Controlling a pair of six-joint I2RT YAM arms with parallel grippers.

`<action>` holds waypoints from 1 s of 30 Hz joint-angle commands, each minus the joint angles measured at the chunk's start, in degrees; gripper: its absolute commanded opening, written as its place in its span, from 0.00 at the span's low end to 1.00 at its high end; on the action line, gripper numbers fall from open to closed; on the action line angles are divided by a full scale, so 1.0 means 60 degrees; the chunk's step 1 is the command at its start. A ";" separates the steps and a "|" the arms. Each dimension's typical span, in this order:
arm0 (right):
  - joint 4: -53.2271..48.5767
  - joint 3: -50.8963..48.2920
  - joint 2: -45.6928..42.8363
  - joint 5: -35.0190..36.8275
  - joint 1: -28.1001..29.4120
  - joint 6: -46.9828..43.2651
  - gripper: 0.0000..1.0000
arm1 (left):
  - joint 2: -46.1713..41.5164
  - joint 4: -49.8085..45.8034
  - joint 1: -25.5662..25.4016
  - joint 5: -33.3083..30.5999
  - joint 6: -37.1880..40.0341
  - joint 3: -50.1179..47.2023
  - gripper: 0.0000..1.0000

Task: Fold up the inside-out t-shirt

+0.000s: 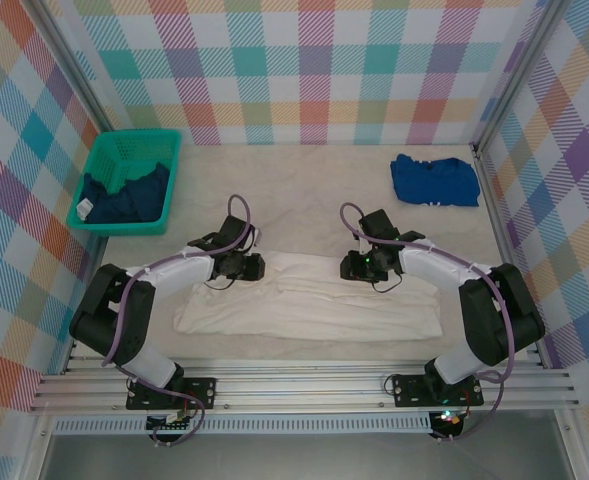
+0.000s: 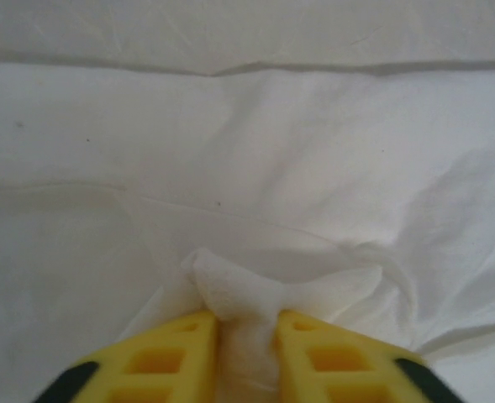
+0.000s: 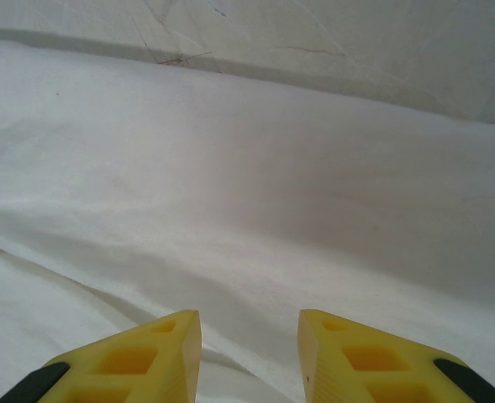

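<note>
Left wrist: left tool (image 2: 247, 321) pinches the inside-out t-shirt (image 2: 314, 168), right tool (image 3: 249, 326) half-spread, grip unclear, so secure it, then lift evenly.

No text, brand or number I can read. One small white tag (image 1: 84, 209) on the dark navy garment (image 1: 126, 196) inside the green plastic basket (image 1: 134, 141): illegible.

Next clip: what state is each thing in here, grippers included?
t-shirt: laid out as a long flat band, one bit pinched up.
left gripper: shut on a tuck of the t-shirt.
right gripper: open, over the t-shirt.
blue shirt: folded, lying apart at the far right.
basket: holds a crumpled navy garment.
</note>
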 commanded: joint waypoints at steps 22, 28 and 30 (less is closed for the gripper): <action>-0.0106 0.0165 0.0233 0.0051 0.0035 -0.0097 0.36 | -0.4186 -0.0182 -0.1524 0.1739 -0.1107 -0.2241 0.43; -0.0121 0.0173 0.0190 0.0035 0.0035 -0.0067 0.36 | -0.4945 0.0185 -0.1355 -0.0489 -0.1542 -0.2070 0.50; -0.0105 0.0132 0.0118 0.0067 0.0033 -0.0053 0.36 | -0.4492 -0.0387 -0.1279 -0.1113 -0.1506 -0.1762 0.52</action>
